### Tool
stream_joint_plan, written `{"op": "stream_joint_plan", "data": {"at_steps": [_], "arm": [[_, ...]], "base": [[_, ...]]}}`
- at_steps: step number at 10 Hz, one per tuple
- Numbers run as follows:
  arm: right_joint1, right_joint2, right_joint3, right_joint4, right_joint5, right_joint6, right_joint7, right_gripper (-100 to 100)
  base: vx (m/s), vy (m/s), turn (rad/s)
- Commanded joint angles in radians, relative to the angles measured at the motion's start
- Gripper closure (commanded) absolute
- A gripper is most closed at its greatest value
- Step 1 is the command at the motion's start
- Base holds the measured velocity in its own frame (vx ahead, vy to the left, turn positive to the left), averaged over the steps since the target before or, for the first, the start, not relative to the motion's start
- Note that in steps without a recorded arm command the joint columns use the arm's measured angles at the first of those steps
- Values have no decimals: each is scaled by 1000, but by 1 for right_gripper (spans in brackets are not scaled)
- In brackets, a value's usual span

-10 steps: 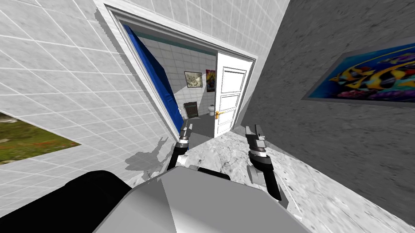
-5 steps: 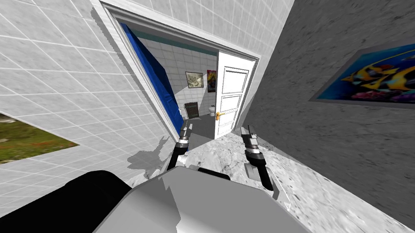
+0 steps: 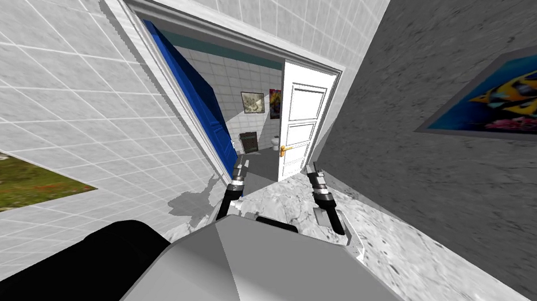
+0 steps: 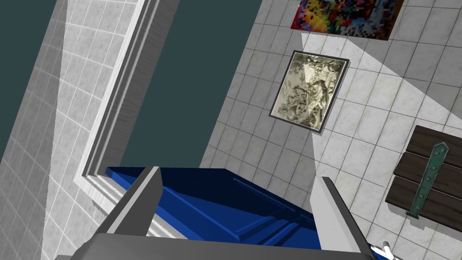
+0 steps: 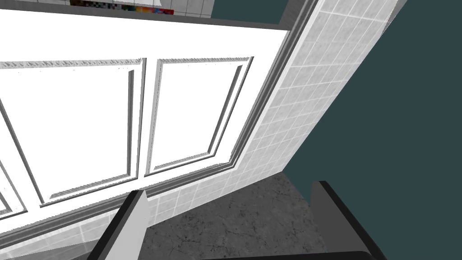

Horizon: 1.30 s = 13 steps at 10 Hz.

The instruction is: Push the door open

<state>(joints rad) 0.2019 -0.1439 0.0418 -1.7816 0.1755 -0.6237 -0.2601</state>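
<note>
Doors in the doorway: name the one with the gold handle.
The white panelled door on the right; its gold handle shows, the blue door shows none.

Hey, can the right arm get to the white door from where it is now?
Probably yes. The right gripper, fingers open, faces the white door with nothing between them. It isn't touching the door yet, so the arm would likely need to extend forward.

fish picture [image 3: 512, 101], grey wall [image 3: 437, 217] | landscape picture [image 3: 16, 182], tiled wall [image 3: 57, 82] | toilet [image 3: 274, 141]
</note>
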Motion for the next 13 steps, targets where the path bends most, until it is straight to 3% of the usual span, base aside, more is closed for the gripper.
{"op": "stream_joint_plan", "data": {"at_steps": [1, 4, 5, 11, 12, 13], "arm": [[-13, -6, 0, 35, 3, -9, -12, -100], [-69, -26, 10, 126, 26, -11, -58, -100], [-69, -26, 10, 135, 26, -11, -58, -100], [-185, -66, 32, 330, 72, -16, -153, -100], [-185, -66, 32, 341, 72, -16, -153, -100], [-204, -73, 36, 375, 80, -17, -169, -100]], "base": [[55, -13, 17], [68, -28, 49], [69, -20, 22], [90, -27, 55], [52, -23, 21], [55, -27, 27]]}}
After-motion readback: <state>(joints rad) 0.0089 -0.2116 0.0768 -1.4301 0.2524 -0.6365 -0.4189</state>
